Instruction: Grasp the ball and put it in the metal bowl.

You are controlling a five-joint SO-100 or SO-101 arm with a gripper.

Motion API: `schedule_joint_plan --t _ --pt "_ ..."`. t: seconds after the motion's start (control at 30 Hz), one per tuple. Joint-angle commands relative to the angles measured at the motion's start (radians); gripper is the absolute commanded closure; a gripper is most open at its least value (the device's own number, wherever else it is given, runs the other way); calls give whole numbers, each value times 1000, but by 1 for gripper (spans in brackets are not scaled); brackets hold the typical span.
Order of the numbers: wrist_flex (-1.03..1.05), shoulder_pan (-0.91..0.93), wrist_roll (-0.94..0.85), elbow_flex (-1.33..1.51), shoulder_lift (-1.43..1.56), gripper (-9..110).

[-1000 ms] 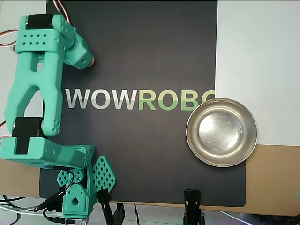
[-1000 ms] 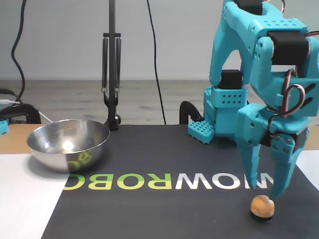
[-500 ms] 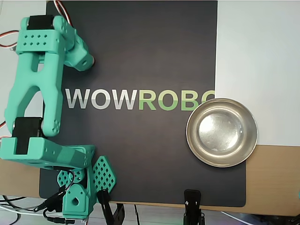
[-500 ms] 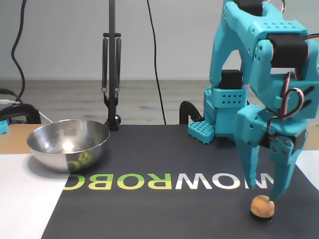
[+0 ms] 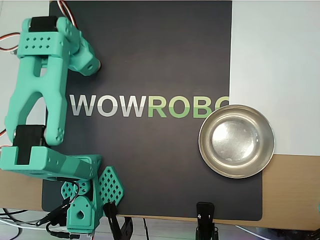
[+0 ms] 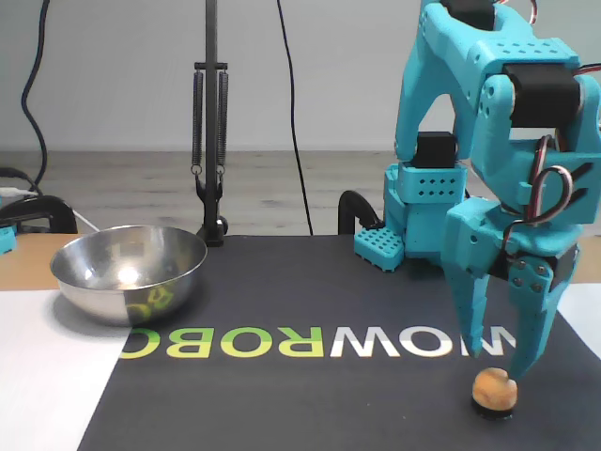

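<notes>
The ball is a small peach-tan sphere resting on the black mat at the lower right of the fixed view. My teal gripper hangs just above it, open. One fingertip is left of the ball and the longer one nearly touches its top right. From overhead, the gripper head covers the ball at the upper left of the mat. The metal bowl stands empty at the left of the fixed view. In the overhead view the bowl sits at the mat's right edge.
The black mat carries large WOWROBO lettering. My arm's base is at the lower left of the overhead view. A black lamp stand with springs rises behind the bowl. White paper lies to the right of the mat.
The gripper head has shifted very slightly over the ball. The sliver of ball seen from overhead a second ago is now mostly covered. Ball and bowl have not moved.
</notes>
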Motion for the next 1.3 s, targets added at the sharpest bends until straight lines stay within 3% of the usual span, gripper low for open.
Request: schedule_joint_plan --t 0.0,1.27 --pt "-3 6 2 -17 6 59" --pt "-38 2 6 -14 -43 58"
